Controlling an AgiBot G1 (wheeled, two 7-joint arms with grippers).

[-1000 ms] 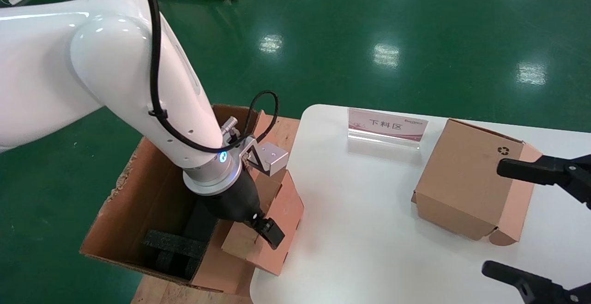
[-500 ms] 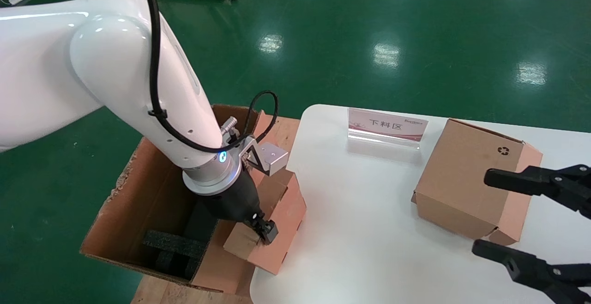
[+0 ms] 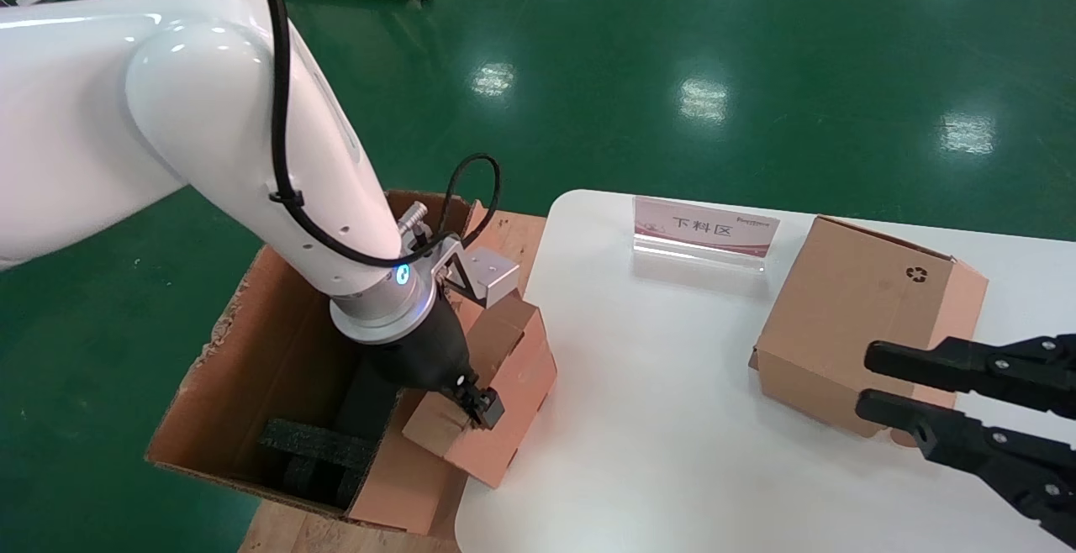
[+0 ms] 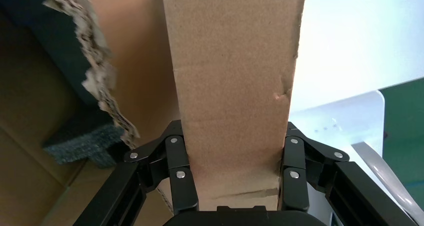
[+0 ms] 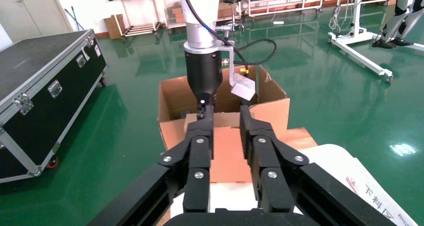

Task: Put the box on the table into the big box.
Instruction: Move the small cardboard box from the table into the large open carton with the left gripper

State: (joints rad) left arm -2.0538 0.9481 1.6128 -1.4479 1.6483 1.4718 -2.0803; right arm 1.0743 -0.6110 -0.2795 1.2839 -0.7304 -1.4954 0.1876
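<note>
The small plain brown box (image 3: 504, 368) sits tilted at the left edge of the white table (image 3: 656, 418), against the right wall of the big box (image 3: 252, 301). My left gripper (image 3: 475, 406) is shut on the box's near end; in the left wrist view both fingers press the box's (image 4: 232, 86) sides, gripper (image 4: 233, 136). The big box's ragged rim (image 4: 100, 81) and black foam (image 3: 315, 448) show beside it. My right gripper (image 3: 870, 382) hovers empty, fingers narrowly apart, in front of a larger box with a recycling symbol (image 3: 841, 309).
A red and white sign (image 3: 704, 227) stands at the table's back edge. The big box stands on a wooden pallet (image 3: 513, 238) on the green floor. A black flight case (image 5: 45, 86) stands close by at the left in the right wrist view.
The left gripper closed on the small box and shifted it slightly back. The right gripper stayed about in place and its fingers narrowed.
</note>
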